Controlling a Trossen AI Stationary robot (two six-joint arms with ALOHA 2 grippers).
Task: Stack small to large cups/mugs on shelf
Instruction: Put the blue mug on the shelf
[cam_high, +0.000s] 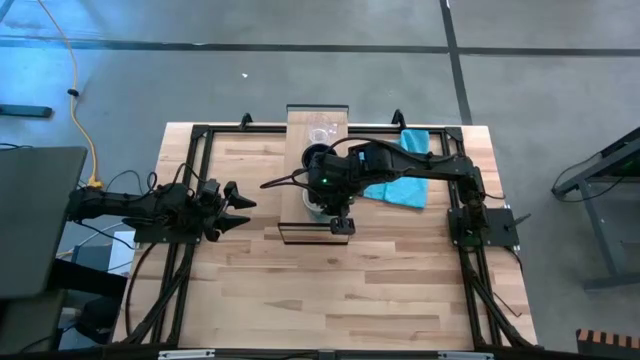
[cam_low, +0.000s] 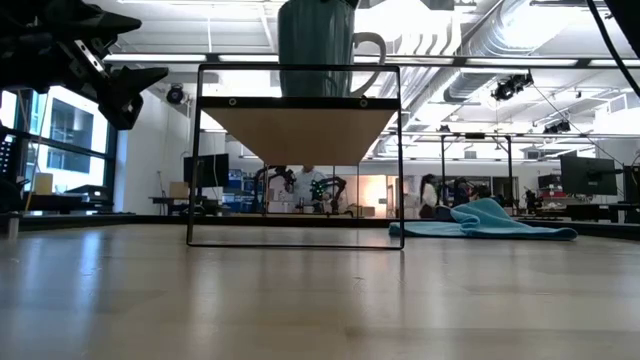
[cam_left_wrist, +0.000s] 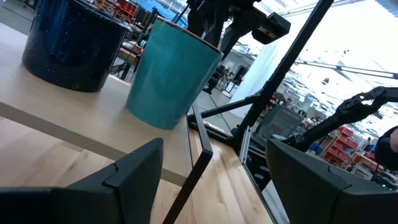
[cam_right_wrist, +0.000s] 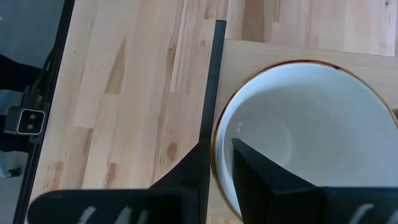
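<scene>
shelf: a long light-wood board on a dark frame, standing mid-table and running away from the front edge.
high view: the right arm reaches from the table's right side over the shelf's near end and hides the mug there; a clear glass cup shows at the far end, a dark mug just nearer.
low view: only here the shelf is seen end-on, with a teal mug, pale handle to the right, standing on its near end.
left wrist view: teal mug and speckled dark mug stand side by side on the board, close but apart; the glass cup is not seen.
right wrist view: looks straight down into the teal mug's white inside, brown rim, by the shelf's edge.
right gripper: one finger inside the rim, one outside; fingers straddle the wall, whether they press it i cannot tell.
left gripper: spread wide, holding nothing, at the table's left, well apart from the shelf.
turquoise cloth: lies right of the shelf.
</scene>
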